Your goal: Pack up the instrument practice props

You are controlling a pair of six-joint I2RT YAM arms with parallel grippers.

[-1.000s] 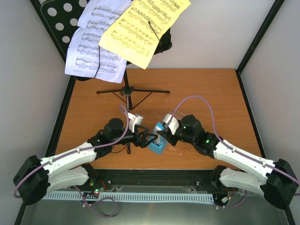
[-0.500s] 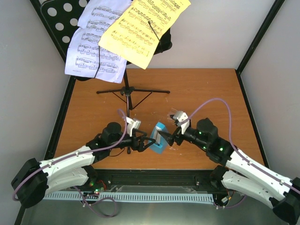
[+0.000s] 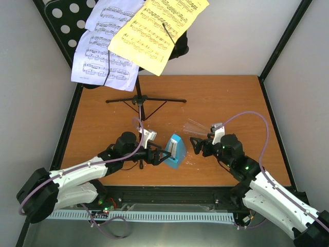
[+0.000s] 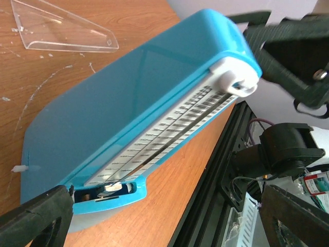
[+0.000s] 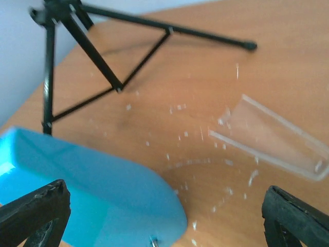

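The blue wedge metronome (image 3: 175,150) stands near the table's front edge, its scale face and pendulum uncovered (image 4: 139,118). Its clear plastic cover (image 3: 198,126) lies on the table just behind it, apart from both grippers (image 5: 277,136). My left gripper (image 3: 163,156) is open, its fingers spread wide at the metronome's left side (image 4: 164,224). My right gripper (image 3: 197,145) is open and empty, a little to the right of the metronome (image 5: 87,190). The black music stand (image 3: 140,100) stands at the back left, with yellow (image 3: 154,33) and white (image 3: 103,51) sheet-music pages on its holed desk (image 3: 64,23).
The stand's tripod legs (image 5: 103,67) spread over the back middle of the table. Black frame posts (image 3: 285,38) and grey walls close in both sides. The table's front edge and a black rail (image 4: 221,170) run just in front of the metronome.
My right gripper has opened and pulled back to the right of the metronome. The cover still lies on the table. The left arm barely shifted.
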